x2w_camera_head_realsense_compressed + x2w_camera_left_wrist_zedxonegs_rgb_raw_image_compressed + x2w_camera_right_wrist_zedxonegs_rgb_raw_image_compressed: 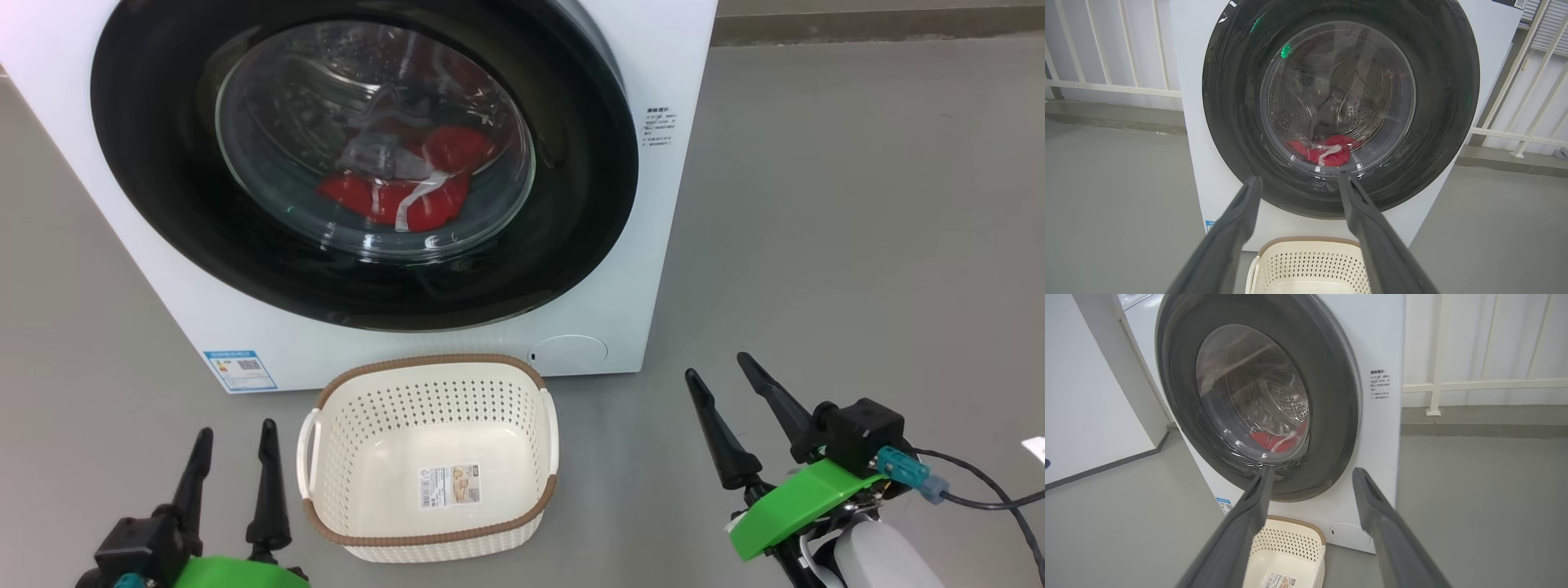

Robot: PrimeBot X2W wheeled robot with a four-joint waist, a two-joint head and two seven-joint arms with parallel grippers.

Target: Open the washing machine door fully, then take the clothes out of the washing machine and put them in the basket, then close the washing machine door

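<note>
The white washing machine stands before me with its round black-rimmed door shut against the front. Behind the glass lie red clothes with white trim, low in the steel drum; they show too as red clothes and red clothes. The cream basket sits on the floor just before the machine, with nothing in it but a paper label. My left gripper is open at the lower left, beside the basket. My right gripper is open at the lower right, clear of the machine.
Grey floor spreads to the right of the machine. A white railing runs behind the machine on both sides. A white wall stands to one side. A dark cable trails from my right wrist.
</note>
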